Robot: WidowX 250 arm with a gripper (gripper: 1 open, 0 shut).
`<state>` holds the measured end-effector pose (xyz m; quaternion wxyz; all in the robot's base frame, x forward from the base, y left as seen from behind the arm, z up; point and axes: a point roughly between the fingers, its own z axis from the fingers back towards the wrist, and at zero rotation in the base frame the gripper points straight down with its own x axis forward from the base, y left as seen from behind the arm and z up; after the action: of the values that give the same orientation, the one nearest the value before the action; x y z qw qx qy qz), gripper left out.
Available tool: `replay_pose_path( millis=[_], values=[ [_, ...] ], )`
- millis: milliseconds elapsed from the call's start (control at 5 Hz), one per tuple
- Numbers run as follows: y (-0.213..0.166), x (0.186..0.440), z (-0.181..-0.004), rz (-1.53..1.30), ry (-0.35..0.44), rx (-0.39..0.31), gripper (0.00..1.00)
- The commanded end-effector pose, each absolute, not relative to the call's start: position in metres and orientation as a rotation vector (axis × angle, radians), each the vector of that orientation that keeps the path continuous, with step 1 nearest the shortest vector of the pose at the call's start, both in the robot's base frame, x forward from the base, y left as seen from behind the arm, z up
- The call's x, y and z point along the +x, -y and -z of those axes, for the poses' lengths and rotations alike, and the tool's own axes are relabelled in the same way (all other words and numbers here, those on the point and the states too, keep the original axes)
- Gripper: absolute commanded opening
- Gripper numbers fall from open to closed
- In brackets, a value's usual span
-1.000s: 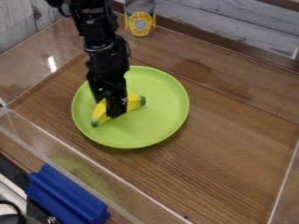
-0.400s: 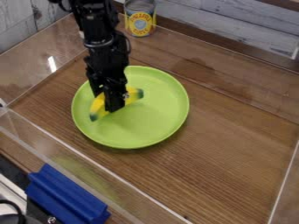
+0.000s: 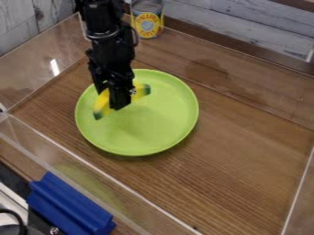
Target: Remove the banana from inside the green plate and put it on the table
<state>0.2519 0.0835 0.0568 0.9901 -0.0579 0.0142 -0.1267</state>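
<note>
Black gripper (image 3: 117, 99) points straight down over left half of green plate (image 3: 172, 124), jaws clamped on banana (image 3: 101, 102). Banana held near its middle, yellow body showing left of fingers, dark green tip poking out right; appears lifted just clear of plate surface, contact hard to confirm. Fingertips merge with banana, gap not resolvable. Arm cut off at top edge. Plate sits on wood-grain table (image 3: 233, 174). Yellow-labelled can (image 3: 147, 24) behind, partly hidden. Blue ridged block (image 3: 68, 213) cropped at bottom left.
</note>
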Motion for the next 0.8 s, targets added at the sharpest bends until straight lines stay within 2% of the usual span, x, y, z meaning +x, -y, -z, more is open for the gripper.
replay_pose_path(
  millis=[0, 600],
  values=[
    [-0.081, 0.261, -0.081, 0.261, 0.038, -0.077, 0.00],
    [-0.044, 0.256, -0.096, 0.256, 0.053, -0.085, 0.00]
  ],
)
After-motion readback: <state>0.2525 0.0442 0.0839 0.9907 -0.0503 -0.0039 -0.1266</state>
